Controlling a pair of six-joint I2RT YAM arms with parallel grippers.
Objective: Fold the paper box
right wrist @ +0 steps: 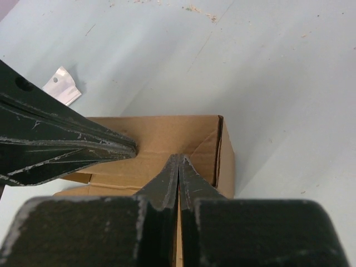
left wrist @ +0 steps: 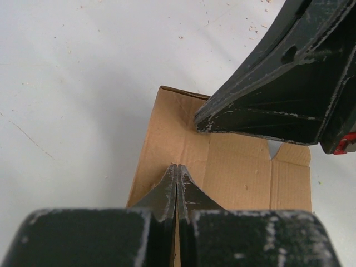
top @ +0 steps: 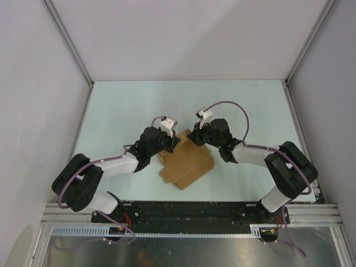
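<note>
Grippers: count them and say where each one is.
2. The left gripper, shut, is over the paper box's far left part; the right gripper, shut, is over its far right part, facing it. No more seem hidden.

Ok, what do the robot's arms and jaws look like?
The left arm and right arm are black with white link sections, a lilac cable looping along each. The jaws are matte black wedges tapering to thin tips, edges scuffed pale.

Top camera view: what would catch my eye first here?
A brown paper box lies in the middle of the table. The left gripper and right gripper, both shut, meet nearly tip to tip at its far end. A small white scrap lies nearby.
</note>
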